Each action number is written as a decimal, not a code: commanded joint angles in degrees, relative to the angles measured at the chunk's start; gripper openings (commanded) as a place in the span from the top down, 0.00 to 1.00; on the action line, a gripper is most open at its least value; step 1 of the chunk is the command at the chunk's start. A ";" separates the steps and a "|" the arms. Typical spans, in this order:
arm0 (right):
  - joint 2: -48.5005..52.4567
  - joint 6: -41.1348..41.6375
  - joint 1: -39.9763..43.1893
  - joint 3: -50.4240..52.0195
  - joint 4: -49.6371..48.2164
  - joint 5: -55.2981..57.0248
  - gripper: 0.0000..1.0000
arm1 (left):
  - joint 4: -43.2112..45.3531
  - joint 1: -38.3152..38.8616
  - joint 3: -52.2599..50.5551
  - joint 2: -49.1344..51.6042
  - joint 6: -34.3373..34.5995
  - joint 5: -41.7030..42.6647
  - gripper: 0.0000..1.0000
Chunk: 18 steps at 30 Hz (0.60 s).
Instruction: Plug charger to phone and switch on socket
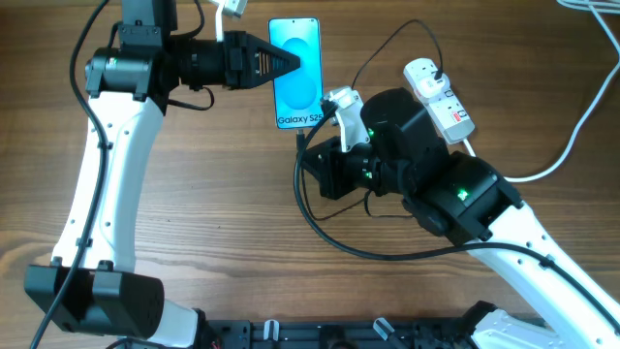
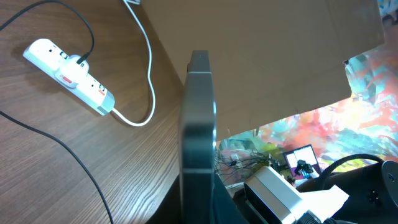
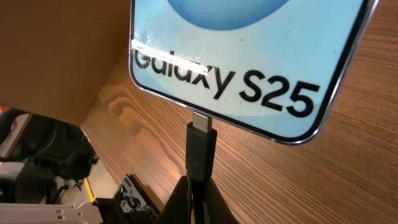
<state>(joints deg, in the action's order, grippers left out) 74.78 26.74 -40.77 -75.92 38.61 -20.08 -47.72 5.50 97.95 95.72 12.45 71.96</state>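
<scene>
The phone (image 1: 298,44) with its cyan screen is held off the table by my left gripper (image 1: 289,64), which is shut on its left side. In the left wrist view the phone (image 2: 198,118) shows edge-on between the dark fingers (image 2: 199,208). My right gripper (image 3: 198,199) is shut on the charger's black plug (image 3: 201,152), whose metal tip meets the port in the phone's bottom edge (image 3: 249,56). In the overhead view the right gripper (image 1: 306,138) sits just below the phone. The charger cable (image 1: 329,233) loops across the table. The white socket (image 1: 439,97) lies to the right.
A black cable end is plugged into the socket's top (image 1: 441,74). The socket's thick white cable (image 1: 572,145) runs off to the right edge. The socket (image 2: 68,68) and its white cable (image 2: 149,74) also show in the left wrist view. A cardboard wall (image 2: 280,56) stands behind the table.
</scene>
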 commanded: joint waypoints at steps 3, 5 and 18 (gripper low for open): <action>0.33 -1.09 0.31 -0.92 -0.15 -0.20 0.95 | 0.39 -0.11 0.50 -0.02 -1.81 1.86 0.96; 0.33 -1.11 0.31 -0.92 -0.13 -0.15 0.95 | 0.37 -0.15 0.50 -0.02 -1.81 1.66 0.96; 0.35 -1.27 1.16 -0.92 -0.13 -0.17 0.96 | 0.33 -0.15 0.50 -0.02 -2.38 2.16 0.96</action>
<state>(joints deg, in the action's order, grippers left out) 74.78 26.72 -39.92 -75.92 38.76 -20.14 -47.66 5.50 97.97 95.72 11.20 71.92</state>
